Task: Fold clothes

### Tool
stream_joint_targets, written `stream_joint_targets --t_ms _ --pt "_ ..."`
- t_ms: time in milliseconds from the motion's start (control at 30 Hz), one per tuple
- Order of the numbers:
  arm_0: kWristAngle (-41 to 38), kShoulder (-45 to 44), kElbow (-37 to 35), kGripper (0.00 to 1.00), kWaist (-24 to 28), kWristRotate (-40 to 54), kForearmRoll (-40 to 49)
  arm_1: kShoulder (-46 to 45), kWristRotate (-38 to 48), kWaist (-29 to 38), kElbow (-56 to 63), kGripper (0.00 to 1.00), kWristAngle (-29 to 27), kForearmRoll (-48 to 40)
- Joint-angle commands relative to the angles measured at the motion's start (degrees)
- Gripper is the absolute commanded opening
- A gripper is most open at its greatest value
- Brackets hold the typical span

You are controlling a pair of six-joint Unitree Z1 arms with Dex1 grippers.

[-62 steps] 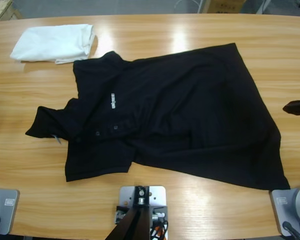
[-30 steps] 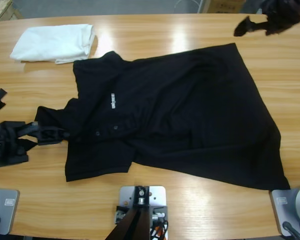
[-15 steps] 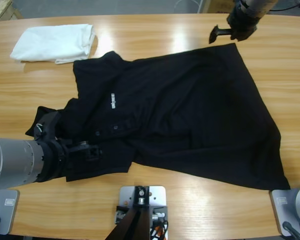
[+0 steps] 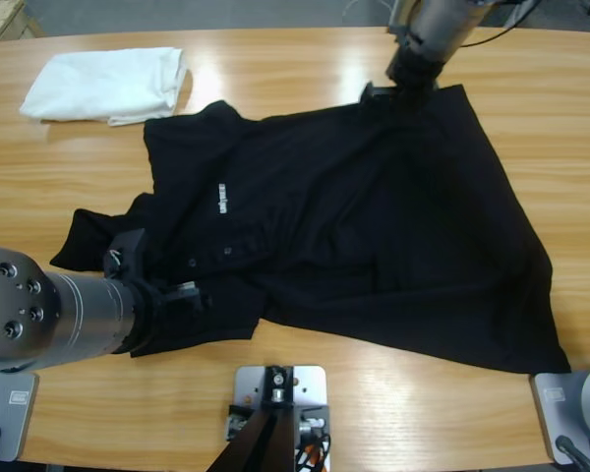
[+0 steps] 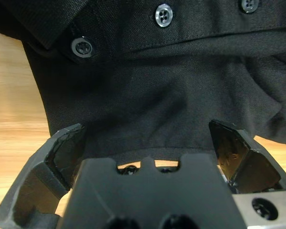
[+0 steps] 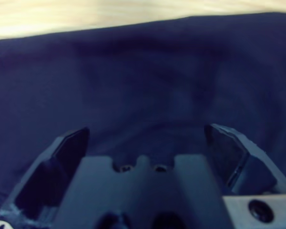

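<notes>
The wooden table [image 4: 305, 413] is being covered across its middle by the black shirt [image 4: 374, 226], which is lying spread out flat. A folded white cloth [image 4: 106, 85] is lying near the table's far left corner, just beside the shirt. The left claw [image 4: 182, 298] is being held wide open at the shirt's near left sleeve, below its buttons [image 5: 163, 15], gripping nothing. The right claw [image 4: 388, 93] is being held wide open over the shirt's far edge, gripping nothing.
</notes>
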Motion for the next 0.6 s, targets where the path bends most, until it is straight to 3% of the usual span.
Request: stream_joint_targets --t_ms 33,600 --pt "-0.3 2.7 -0.3 1.000 -0.6 -0.5 -0.6 11.9 2.2 1.8 -15.1 1.000 0.8 8.5" --pt "-0.6 2.2 0.2 1.000 -1.0 -0.4 -0.4 21.7 5.3 1.3 -27.7 1.000 0.1 13.7"
